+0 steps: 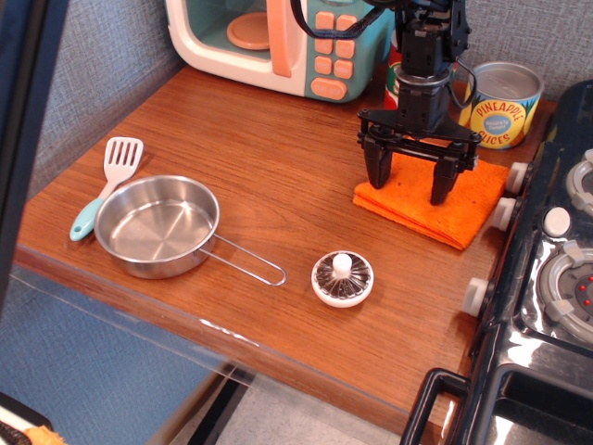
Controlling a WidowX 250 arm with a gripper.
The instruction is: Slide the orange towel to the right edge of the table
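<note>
Observation.image looks down on our reddish-brown wood-grain desk, where the black gripper stands upright with its fingers spread wide, both tips planted on the bright orange folded terry towel. We judge the fingers press down rather than pinch, because a flat cloth slides best when pinned from above and dragged. The towel lies at the right edge of the desk, toward the far right corner, its right corner touching or just beside the white knobs of the black toy stove, so we reckon the slide is nearly or fully done. Just behind it stands the yellow pineapple-slices can. The round steel pan sits well apart near the front left corner, clear of the towel's path.
</note>
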